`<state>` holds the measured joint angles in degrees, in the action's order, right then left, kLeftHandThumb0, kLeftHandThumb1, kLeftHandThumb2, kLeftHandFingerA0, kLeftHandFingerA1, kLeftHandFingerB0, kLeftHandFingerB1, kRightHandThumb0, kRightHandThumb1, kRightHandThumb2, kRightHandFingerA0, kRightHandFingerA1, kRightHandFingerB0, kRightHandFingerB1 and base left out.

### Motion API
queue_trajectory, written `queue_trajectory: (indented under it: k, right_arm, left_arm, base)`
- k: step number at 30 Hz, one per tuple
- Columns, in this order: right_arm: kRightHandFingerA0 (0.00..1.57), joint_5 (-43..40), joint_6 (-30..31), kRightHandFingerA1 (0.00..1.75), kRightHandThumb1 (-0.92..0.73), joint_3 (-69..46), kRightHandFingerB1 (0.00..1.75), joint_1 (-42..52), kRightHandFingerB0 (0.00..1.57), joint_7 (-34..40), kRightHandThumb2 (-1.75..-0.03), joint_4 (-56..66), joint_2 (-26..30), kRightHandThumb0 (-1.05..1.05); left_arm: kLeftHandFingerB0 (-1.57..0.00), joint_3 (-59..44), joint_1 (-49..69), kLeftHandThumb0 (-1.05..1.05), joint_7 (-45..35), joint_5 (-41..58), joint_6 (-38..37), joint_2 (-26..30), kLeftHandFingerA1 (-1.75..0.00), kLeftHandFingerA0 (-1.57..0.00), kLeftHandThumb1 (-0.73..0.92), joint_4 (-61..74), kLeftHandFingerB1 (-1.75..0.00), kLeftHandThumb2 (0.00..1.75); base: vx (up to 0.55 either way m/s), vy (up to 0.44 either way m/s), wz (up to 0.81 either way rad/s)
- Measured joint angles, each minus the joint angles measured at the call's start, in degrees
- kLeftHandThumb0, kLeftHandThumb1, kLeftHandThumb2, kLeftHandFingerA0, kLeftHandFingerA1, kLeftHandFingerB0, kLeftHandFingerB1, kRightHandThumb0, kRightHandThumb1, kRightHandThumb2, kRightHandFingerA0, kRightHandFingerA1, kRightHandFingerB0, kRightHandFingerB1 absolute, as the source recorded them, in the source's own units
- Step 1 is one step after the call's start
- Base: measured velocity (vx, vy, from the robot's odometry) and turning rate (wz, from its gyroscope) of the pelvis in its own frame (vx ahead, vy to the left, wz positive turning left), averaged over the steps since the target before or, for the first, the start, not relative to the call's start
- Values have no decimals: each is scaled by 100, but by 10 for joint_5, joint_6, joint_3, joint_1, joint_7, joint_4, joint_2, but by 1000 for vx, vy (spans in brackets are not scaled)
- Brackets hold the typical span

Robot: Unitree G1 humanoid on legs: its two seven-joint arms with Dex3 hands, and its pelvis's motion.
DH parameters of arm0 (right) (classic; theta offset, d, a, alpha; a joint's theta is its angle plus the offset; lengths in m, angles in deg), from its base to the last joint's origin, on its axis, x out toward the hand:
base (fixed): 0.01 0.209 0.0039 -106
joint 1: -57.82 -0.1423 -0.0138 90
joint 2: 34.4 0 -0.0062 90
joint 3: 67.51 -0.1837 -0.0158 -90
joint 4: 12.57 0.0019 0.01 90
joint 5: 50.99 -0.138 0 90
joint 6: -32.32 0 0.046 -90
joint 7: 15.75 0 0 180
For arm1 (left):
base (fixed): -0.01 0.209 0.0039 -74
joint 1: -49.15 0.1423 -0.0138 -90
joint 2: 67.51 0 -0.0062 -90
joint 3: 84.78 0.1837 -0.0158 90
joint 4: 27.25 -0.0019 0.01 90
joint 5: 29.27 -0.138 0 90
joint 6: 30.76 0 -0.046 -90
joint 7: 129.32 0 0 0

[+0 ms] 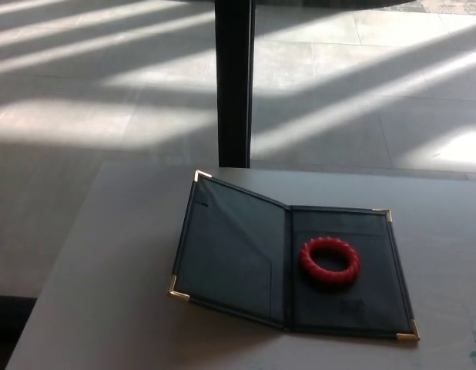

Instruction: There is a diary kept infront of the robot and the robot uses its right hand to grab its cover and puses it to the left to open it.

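A dark diary [238, 250] with gold corner caps lies open on the grey table [107, 293]. Its cover leaf [230, 247] is folded over to the left and rests slightly raised at an angle. On the right inner leaf sits a red ridged ring [330, 260]. Neither of my hands shows in the head view.
A black upright post [234, 81] stands just beyond the table's far edge, behind the diary. Past it is a tiled floor with bands of sunlight. The table's left edge runs diagonally at the picture's left.
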<state>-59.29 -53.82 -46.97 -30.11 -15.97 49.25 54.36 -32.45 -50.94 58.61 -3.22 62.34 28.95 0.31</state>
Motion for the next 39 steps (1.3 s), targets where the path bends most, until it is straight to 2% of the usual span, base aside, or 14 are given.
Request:
queue_trajectory:
  k: [1,2,5,11,13,16,17,18,19,20,23,26,33,39]
  right_arm:
    - [88,-6,-5,124,-68,2,112,1,65,1,-65,-3,0,-88]
    - [88,-14,-13,124,-68,6,112,3,65,3,-65,-6,0,-88]
    - [91,-32,-27,124,-69,19,112,9,64,4,-64,-7,0,-88]
    - [92,-59,-55,120,-67,54,107,14,64,8,-64,-27,6,-87]
    - [88,-66,-57,119,-68,65,105,14,59,10,-65,-28,9,-84]
    - [91,-75,-57,119,-67,82,103,18,65,17,-64,-16,9,-86]
    - [91,-78,-57,116,-69,86,101,20,61,19,-64,-11,9,-86]
    - [91,-80,-57,116,-69,91,101,23,61,20,-64,-6,9,-86]
    - [93,-81,-57,118,-69,96,102,25,60,22,-65,-4,9,-86]
    - [97,-84,-57,116,-68,101,102,26,65,22,-67,-4,9,-86]
    - [97,-91,-57,117,-70,108,102,27,62,27,-66,-4,10,-85]
    - [87,-100,-56,116,-71,118,100,27,61,29,-66,-2,12,-84]
    - [83,-116,-53,115,-69,141,98,38,56,31,-65,24,11,-82]
    - [92,-130,-50,119,-71,149,103,39,59,33,-62,24,13,-86]
  left_arm:
    - [-38,-1,1,-90,0,0,0,0,-109,-46,92,0,-86,103]
    - [-38,-1,3,-90,0,0,0,-1,-109,-46,92,-1,-86,103]
    - [-44,-4,4,-91,-2,1,-2,-3,-104,-54,92,-2,-85,98]
    - [-44,-9,3,-92,-2,1,-2,-7,-98,-53,92,-4,-83,97]
    - [-42,-10,3,-95,-3,1,-2,-9,-100,-50,92,-4,-84,102]
    - [-41,-11,0,-91,-5,1,-3,-9,-99,-51,92,-6,-82,100]
    - [-48,-11,-1,-88,-6,1,-4,-9,-92,-50,86,-6,-83,123]
    - [-48,-10,-1,-88,-5,1,-4,-9,-92,-50,86,-6,-83,123]
    - [-44,-9,-2,-90,-5,0,-4,-9,-98,-52,92,-5,-84,97]
    - [-42,-9,-3,-91,-4,0,-4,-9,-99,-51,92,-5,-84,97]
    - [-40,-11,-5,-90,-3,1,-5,-10,-98,-50,92,-4,-81,99]
    - [-41,-11,-7,-90,-1,1,-5,-12,-100,-48,92,-4,-82,99]
    - [-38,-10,-11,-91,-3,0,-6,-12,-96,-47,92,-7,-79,101]
    - [-41,-11,-11,-94,-2,0,-6,-13,-98,-45,92,-5,-84,99]
  base:
    - [0,0,0]
    - [0,0,0]
    - [0,0,0]
    - [0,0,0]
    - [0,0,0]
    - [0,0,0]
    - [0,0,0]
    - [0,0,0]
    - [0,0,0]
    - [0,0,0]
    - [0,0,0]
    - [0,0,0]
    - [0,0,0]
    - [0,0,0]
